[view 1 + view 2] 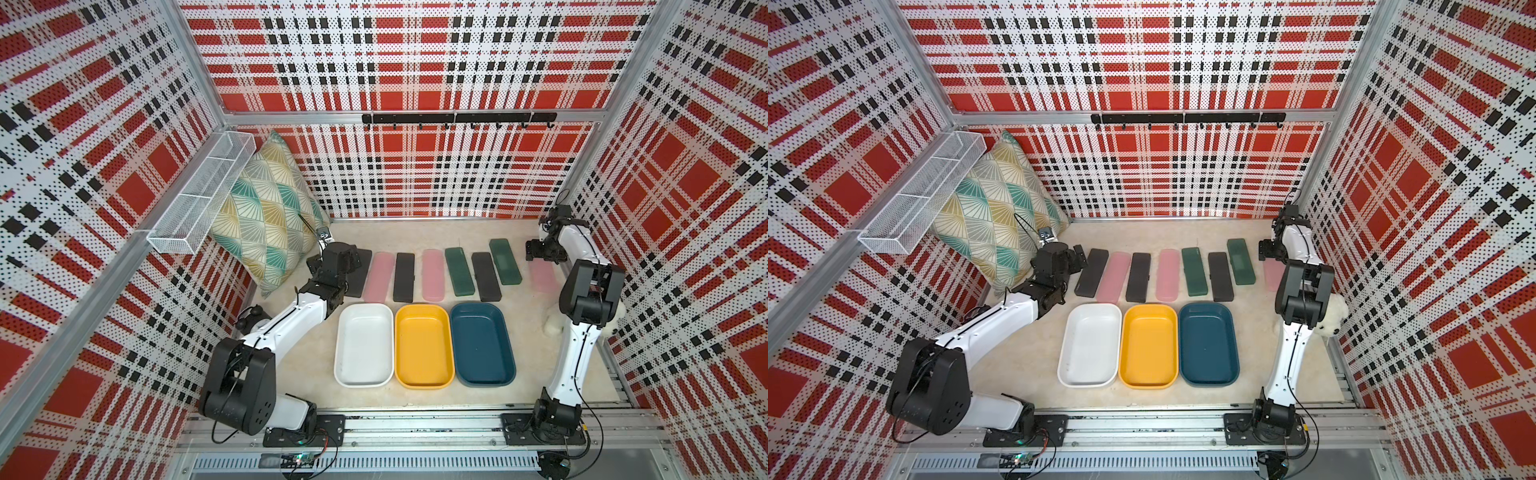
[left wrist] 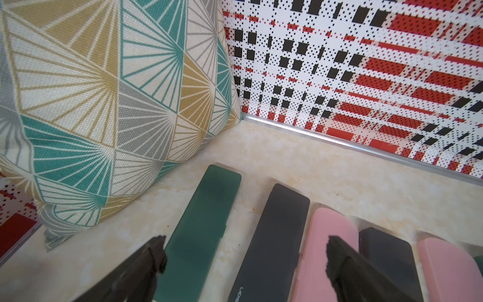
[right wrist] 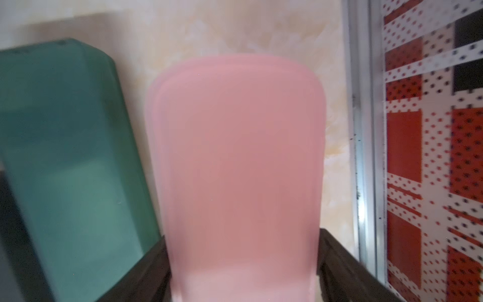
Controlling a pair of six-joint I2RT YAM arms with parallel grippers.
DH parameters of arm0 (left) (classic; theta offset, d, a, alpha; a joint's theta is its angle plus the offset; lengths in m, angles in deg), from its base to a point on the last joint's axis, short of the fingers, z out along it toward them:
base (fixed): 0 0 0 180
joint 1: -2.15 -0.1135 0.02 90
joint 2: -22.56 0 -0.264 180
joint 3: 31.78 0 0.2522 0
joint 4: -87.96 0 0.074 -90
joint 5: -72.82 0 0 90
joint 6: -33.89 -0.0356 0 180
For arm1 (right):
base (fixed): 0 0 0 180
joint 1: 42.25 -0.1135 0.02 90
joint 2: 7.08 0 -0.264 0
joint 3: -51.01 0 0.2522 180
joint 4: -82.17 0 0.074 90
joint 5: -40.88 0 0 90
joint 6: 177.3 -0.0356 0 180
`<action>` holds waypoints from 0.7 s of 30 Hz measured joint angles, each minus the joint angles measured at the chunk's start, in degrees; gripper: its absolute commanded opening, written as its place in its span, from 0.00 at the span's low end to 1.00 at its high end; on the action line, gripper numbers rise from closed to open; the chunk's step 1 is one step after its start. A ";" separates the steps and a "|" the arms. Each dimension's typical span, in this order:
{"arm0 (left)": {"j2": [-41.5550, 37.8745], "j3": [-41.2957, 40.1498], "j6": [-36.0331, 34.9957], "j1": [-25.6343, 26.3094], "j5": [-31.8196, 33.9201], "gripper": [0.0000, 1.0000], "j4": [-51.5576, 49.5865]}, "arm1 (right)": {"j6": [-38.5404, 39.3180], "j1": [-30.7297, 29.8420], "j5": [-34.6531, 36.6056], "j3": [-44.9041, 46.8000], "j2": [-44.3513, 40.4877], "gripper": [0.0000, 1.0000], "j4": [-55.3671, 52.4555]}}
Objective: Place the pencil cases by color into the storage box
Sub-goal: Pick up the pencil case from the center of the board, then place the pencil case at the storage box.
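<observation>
Pencil cases lie in a row across the back of the table. In both top views I see a black case (image 1: 360, 274), pink (image 1: 379, 276), black (image 1: 404, 277), pink (image 1: 433, 275), green (image 1: 459, 271), black (image 1: 486, 276) and green (image 1: 505, 262). My left gripper (image 2: 245, 243) hangs open above the row's left end, over a green case (image 2: 201, 235) and a black case (image 2: 274, 240); that green one is hidden under the arm in the top views. My right gripper (image 3: 244, 261) is shut on the rightmost pink case (image 3: 235, 157) (image 1: 542, 274), one finger on each long edge. The white (image 1: 365, 345), yellow (image 1: 424, 347) and blue (image 1: 482, 344) storage boxes hold nothing.
A patterned pillow (image 1: 266, 212) leans in the back left corner, close to my left gripper. Above it a white wire basket (image 1: 203, 195) hangs on the left wall. A white plush toy (image 1: 1333, 318) sits behind the right arm. A black hook rail (image 1: 457, 118) runs along the back wall.
</observation>
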 measured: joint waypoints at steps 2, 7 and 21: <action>-0.39 -0.37 -0.02 -0.17 -0.48 0.99 0.15 | -0.22 -0.17 0.00 0.00 -1.77 0.64 -0.17; -1.42 -1.49 -0.02 -0.85 -1.53 0.99 0.28 | -0.94 -1.33 0.15 -0.02 -5.35 0.64 -0.98; -6.29 -4.07 0.98 -6.56 -5.92 0.99 1.55 | -6.16 -12.63 3.26 11.89 -22.49 0.64 -0.87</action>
